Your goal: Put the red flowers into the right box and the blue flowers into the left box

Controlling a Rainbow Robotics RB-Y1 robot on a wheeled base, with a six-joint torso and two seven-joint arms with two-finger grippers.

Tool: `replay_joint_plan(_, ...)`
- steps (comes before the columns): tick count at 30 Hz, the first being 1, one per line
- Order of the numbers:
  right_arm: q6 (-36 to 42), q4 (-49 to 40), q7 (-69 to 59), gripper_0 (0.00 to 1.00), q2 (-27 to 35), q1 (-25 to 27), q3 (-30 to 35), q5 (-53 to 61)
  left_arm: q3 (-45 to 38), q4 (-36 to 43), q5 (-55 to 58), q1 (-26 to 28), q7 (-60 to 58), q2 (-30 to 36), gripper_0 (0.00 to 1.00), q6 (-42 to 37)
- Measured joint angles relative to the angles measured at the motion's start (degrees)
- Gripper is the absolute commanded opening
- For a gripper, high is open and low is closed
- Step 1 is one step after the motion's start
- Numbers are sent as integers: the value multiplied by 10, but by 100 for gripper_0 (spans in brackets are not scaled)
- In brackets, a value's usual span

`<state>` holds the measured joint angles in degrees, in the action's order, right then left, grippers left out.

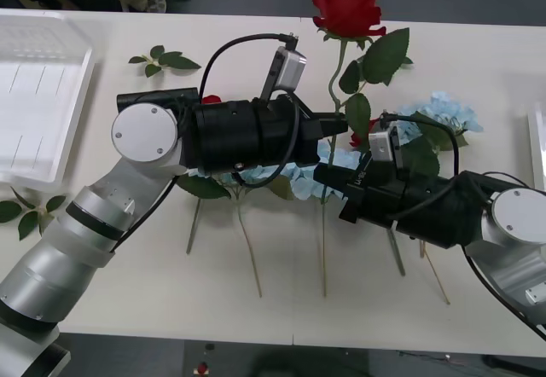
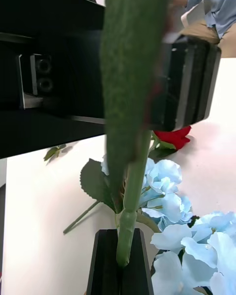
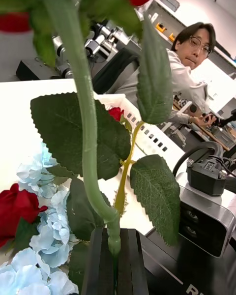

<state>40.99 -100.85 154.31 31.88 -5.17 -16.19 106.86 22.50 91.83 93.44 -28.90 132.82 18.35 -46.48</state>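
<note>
Both grippers meet mid-surface on one red rose (image 1: 345, 3) stem: right gripper (image 1: 328, 177) clamped on the lower stem, left gripper (image 1: 339, 126) clamped on it a bit higher, fingers (image 3: 115, 260) of each pressed tight against the green stem in the wrist views. The rose head sticks up toward the far edge. Blue flowers (image 1: 444, 111) lie flat on the white surface (image 1: 256, 317) under and beside the arms, another red rose (image 3: 17, 209) among them. White box (image 1: 38, 95) sits far left. Loose leaf sprigs (image 1: 164, 60) lie near it.
</note>
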Motion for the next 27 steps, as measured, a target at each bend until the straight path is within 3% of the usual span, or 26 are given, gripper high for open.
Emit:
replay_joint_plan(4, 0, 0, 0, 0, 0, 0, 1, 0, 0, 0, 0, 0, 0, 0, 1, 0)
replay_joint_plan(5, 0, 0, 0, 0, 0, 0, 1, 0, 0, 0, 0, 0, 0, 0, 21, 0)
replay_joint_plan(6, 0, 0, 0, 0, 0, 0, 1, 0, 0, 0, 0, 0, 0, 0, 74, 0)
replay_joint_plan(7, 0, 0, 0, 0, 0, 0, 1, 0, 0, 0, 0, 0, 0, 0, 100, 0)
replay_joint_plan(27, -11, 4, 0, 0, 21, 0, 1, 0, 0, 0, 0, 0, 0, 0, 100, 0)
